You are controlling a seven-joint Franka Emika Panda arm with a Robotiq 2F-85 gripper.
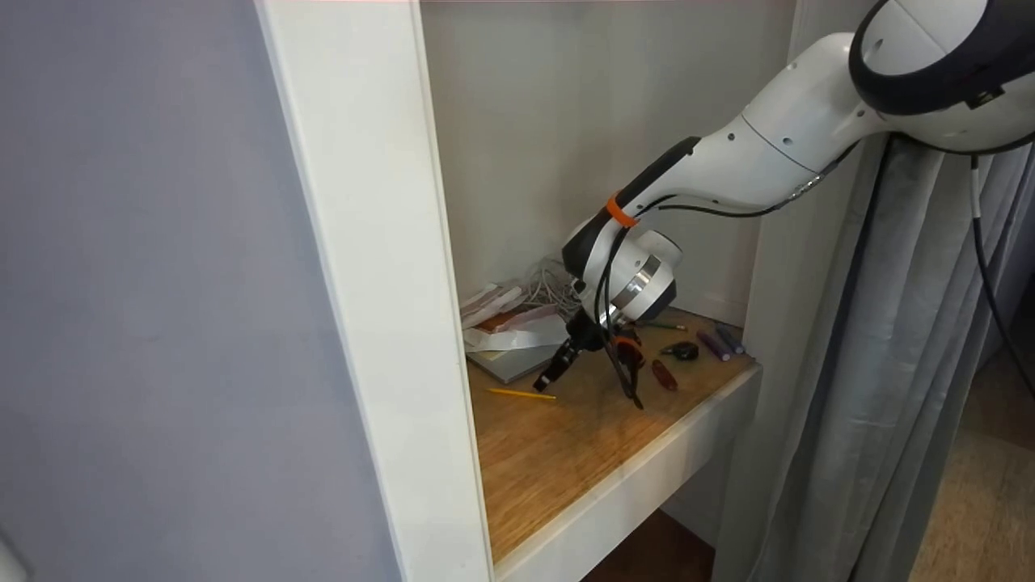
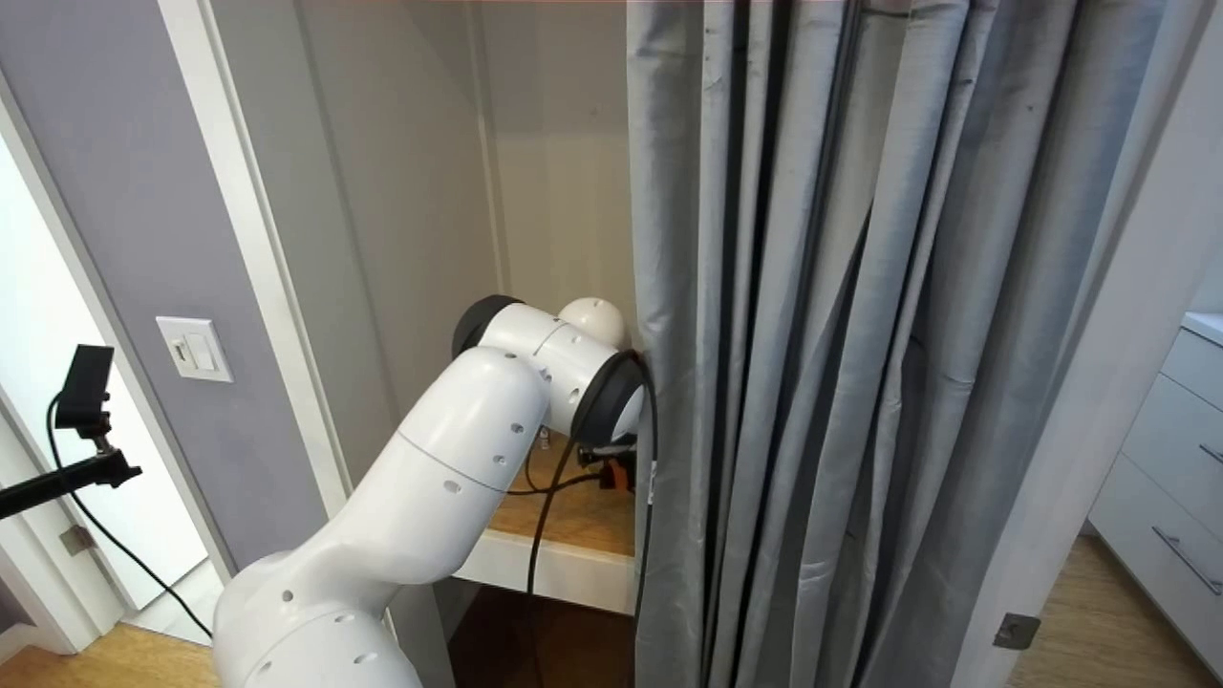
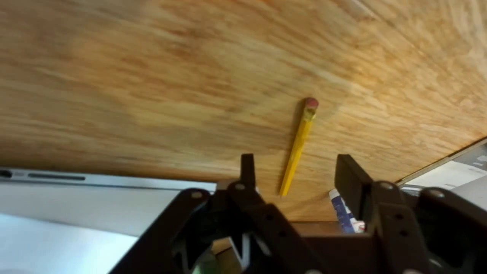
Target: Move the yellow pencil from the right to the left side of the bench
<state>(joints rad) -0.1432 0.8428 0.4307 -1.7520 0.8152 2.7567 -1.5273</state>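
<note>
Pencil (image 3: 296, 152) and tool (image 3: 295, 163) look to be apart: in the wrist view the tool stands wide with nothing in its grip, and the pencil shows in the gap between its fingers (image 3: 247, 167), eraser (image 3: 312, 102) out past the tips. It lies flat on the counter (image 1: 550, 469); in an exterior view it is on the near side of the slab (image 3: 83, 207), its right end by the tips. How high they hang I cannot tell, and that seems the main risk. If they stop high, they pinch air over so thin a shaft; too low, they press into the counter. The tool stands aslant, so one finger may land first and roll the pencil away. A hold near the end, not the middle, may let it swivel. On the left in the wrist view, a finger appears over the slab's edge and could catch it. On the right, a tube (image 3: 344, 214) shows behind the other finger; whether a closing finger would reach it, I cannot judge. Farther out, the cables (image 1: 600, 299) hang near the red thing (image 1: 665, 375) and might drag it on a swing left.
</note>
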